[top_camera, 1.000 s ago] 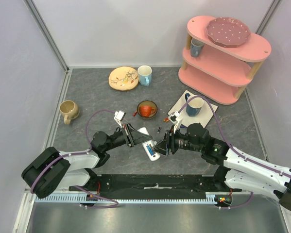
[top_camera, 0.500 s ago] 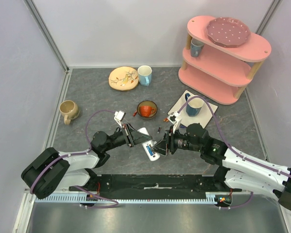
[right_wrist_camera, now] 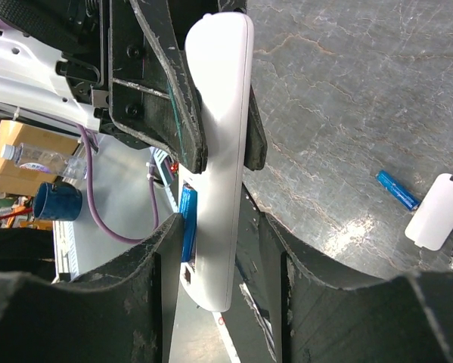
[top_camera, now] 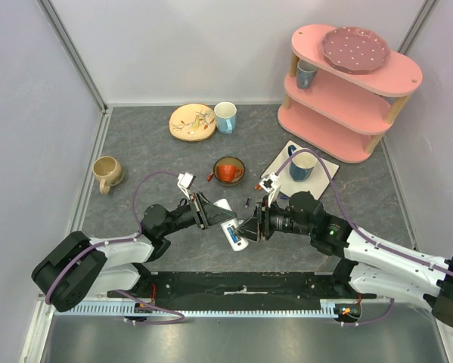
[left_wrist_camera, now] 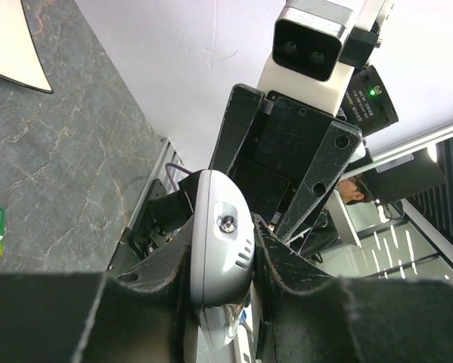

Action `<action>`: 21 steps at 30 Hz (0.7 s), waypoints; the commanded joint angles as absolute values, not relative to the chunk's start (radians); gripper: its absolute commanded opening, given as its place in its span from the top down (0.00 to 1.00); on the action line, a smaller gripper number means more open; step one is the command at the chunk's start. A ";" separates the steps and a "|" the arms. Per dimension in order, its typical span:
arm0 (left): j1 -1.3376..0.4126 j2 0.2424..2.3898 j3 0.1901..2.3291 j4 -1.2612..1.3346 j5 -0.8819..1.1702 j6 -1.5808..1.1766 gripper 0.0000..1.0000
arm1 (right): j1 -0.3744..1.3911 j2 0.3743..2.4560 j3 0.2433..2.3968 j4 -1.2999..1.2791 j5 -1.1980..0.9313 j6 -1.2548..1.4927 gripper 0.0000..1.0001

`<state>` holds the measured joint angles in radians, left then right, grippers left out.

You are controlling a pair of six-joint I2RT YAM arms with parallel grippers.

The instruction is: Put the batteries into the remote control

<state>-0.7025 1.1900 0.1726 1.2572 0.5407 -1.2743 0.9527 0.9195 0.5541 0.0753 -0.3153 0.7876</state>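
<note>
Our right claw (right_wrist_camera: 218, 223) creeps in round the remote control (right_wrist_camera: 218, 91), grip unclear; left claw (left_wrist_camera: 222, 234) clamps it. If we squeeze crooked, blue battery (right_wrist_camera: 188, 215) may pop out.

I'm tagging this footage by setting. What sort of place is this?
Probably a robotics lab test cell dressed with household props: white walls on metal posts around a grey tabletop, a left arm and right arm bolted at its near edge, and a pink shelf with crockery.
</note>
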 commanded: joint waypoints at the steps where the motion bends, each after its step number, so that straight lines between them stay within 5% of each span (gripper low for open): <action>1: -0.706 1.151 0.193 1.664 0.525 -1.281 0.98 | 0.953 0.950 0.538 0.057 -0.304 0.776 0.49; 21: -0.706 1.134 0.216 1.664 0.518 -1.301 0.98 | 0.953 0.986 0.546 0.006 -0.282 0.747 0.52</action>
